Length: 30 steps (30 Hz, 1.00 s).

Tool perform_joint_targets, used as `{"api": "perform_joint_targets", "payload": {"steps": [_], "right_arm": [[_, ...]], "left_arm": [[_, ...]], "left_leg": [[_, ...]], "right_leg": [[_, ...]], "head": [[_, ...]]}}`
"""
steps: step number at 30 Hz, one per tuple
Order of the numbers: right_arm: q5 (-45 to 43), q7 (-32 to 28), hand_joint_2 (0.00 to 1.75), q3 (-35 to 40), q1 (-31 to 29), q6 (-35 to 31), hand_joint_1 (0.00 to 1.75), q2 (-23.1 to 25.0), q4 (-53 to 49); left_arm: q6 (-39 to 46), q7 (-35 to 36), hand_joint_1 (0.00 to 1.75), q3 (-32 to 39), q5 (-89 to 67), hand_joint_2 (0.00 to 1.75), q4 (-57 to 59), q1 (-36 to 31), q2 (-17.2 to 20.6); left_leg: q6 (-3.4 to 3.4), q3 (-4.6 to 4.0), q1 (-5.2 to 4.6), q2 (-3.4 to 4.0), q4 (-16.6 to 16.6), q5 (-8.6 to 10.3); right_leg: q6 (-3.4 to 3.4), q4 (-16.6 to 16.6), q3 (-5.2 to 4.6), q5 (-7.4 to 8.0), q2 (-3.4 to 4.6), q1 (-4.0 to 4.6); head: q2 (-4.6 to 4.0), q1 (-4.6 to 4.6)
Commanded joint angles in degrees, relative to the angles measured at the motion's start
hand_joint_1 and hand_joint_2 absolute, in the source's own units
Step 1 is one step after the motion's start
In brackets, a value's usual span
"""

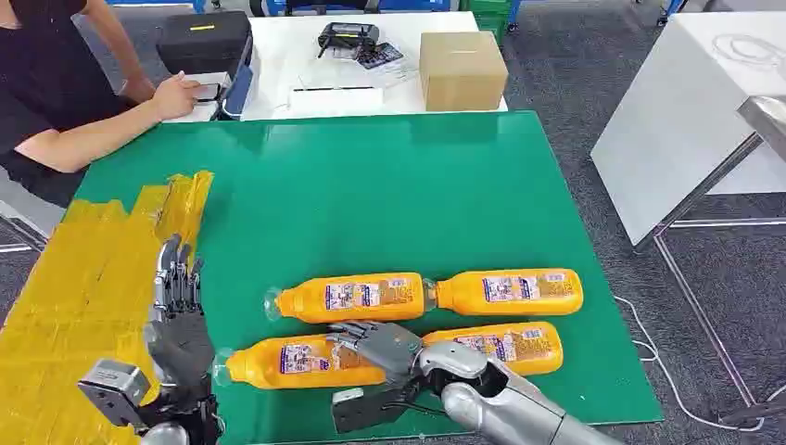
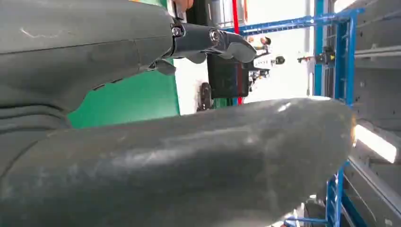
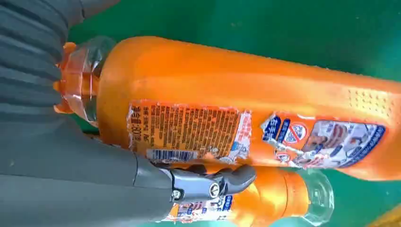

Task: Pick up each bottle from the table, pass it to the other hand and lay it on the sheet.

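Note:
Four orange bottles lie on the green table (image 1: 371, 185): far-left (image 1: 348, 297), far-right (image 1: 510, 290), near-left (image 1: 278, 362) and near-right (image 1: 514, 345). My right hand (image 1: 380, 345) lies over the base end of the near-left bottle, which rests on the table. In the right wrist view its finger (image 3: 213, 184) curls over that bottle (image 3: 279, 194), beside the far-left bottle (image 3: 246, 94). My left hand (image 1: 176, 311) stands upright and holds nothing, fingers apart, at the edge of the yellow sheet (image 1: 83, 287). Its thick grey thumb (image 2: 165, 161) fills the left wrist view.
A person sits at the far left corner with a hand (image 1: 176, 95) on a white table behind. A cardboard box (image 1: 462, 69) and a dark case (image 1: 204, 42) stand there. Another white table (image 1: 686, 120) is to the right.

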Motion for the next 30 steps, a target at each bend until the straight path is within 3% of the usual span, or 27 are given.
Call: {"api": "perform_joint_targets", "payload": {"steps": [1, 3, 4, 5, 6, 15, 22, 26, 30], "right_arm": [[1.21, 1.87, 1.75, 9.67, -5.62, -0.23, 0.00, 4.99, 14.24], [2.31, 2.51, 1.75, 11.51, -6.09, -0.36, 0.00, 7.48, 18.70], [3.05, 2.64, 1.75, 12.27, -6.02, -0.72, 0.17, 8.53, 20.40], [3.61, 2.56, 1.75, 12.74, -6.14, -1.20, 1.34, 9.79, 22.83], [3.96, 2.52, 1.75, 13.13, -5.96, -1.51, 1.75, 10.56, 24.23], [6.07, 2.25, 1.75, 14.64, -5.69, -2.90, 1.75, 12.28, 27.72], [10.48, 2.88, 1.75, 15.51, -3.30, -6.43, 1.75, 18.29, 40.02], [10.66, 3.25, 1.75, 14.79, -3.01, -7.48, 1.75, 18.42, 41.21], [7.28, 4.11, 1.75, 9.38, -1.76, -11.56, 1.75, 18.31, 39.54]], "left_arm": [[0.01, 0.18, 0.00, -1.83, 1.20, 0.00, 2.00, -0.77, 1.04], [0.24, 0.54, 0.00, -2.40, 1.57, 0.00, 1.62, -0.83, 1.08], [0.70, 0.82, 0.00, -2.57, 1.74, 0.00, 1.53, -0.94, 0.98], [1.31, 1.04, 0.00, -2.61, 2.04, 0.00, 1.40, -0.96, 0.90], [1.93, 1.32, 0.00, -2.58, 2.29, 0.00, 1.37, -1.12, 0.79], [4.95, 1.47, 0.00, -1.69, 4.06, 0.00, 0.52, -1.06, 0.04], [8.29, 2.26, 0.00, -0.30, 8.20, 0.00, -0.86, -1.15, -0.77], [9.83, 2.56, 0.00, 0.81, 9.09, 0.00, -1.08, -1.46, -0.78], [15.62, -0.07, 0.00, 7.67, 13.18, 0.00, -4.59, -0.70, -2.10]], "left_leg": [[-0.01, 0.14, 0.00, 0.13, -0.09, 0.01], [-0.02, 0.16, 0.05, 0.16, -0.09, 0.01], [-0.03, 0.23, 0.06, 0.22, -0.11, 0.00], [-0.03, 0.21, 0.04, 0.17, -0.10, 0.02], [-0.03, 0.24, 0.06, 0.16, -0.10, 0.00], [-0.05, 0.67, 0.16, 0.33, -0.11, -0.01], [-0.14, 1.04, 0.24, 0.35, -0.21, -0.02], [-0.25, 1.45, 0.24, 0.53, -0.20, -0.17], [-0.35, 1.46, 0.30, 0.49, -0.25, -0.14]], "right_leg": [[-0.07, -0.08, 0.10, 0.04, 0.09, 0.02], [-0.08, -0.10, 0.12, 0.06, 0.12, 0.06], [-0.11, -0.12, 0.17, 0.06, 0.15, 0.08], [-0.09, -0.11, 0.15, 0.06, 0.10, 0.06], [-0.07, -0.11, 0.17, 0.04, 0.10, 0.06], [-0.08, -0.10, 0.43, 0.02, 0.33, 0.12], [-0.16, -0.21, 0.51, 0.08, 0.34, 0.22], [-0.19, -0.17, 0.58, -0.02, 0.54, 0.21], [-0.27, -0.23, 0.54, 0.05, 0.53, 0.26]], "head": [[0.00, 0.00], [0.00, 0.00], [0.00, 0.00], [0.00, 0.00], [0.00, 0.00], [0.00, 0.00], [0.00, 0.00], [0.00, 0.00], [0.00, 0.00]]}}
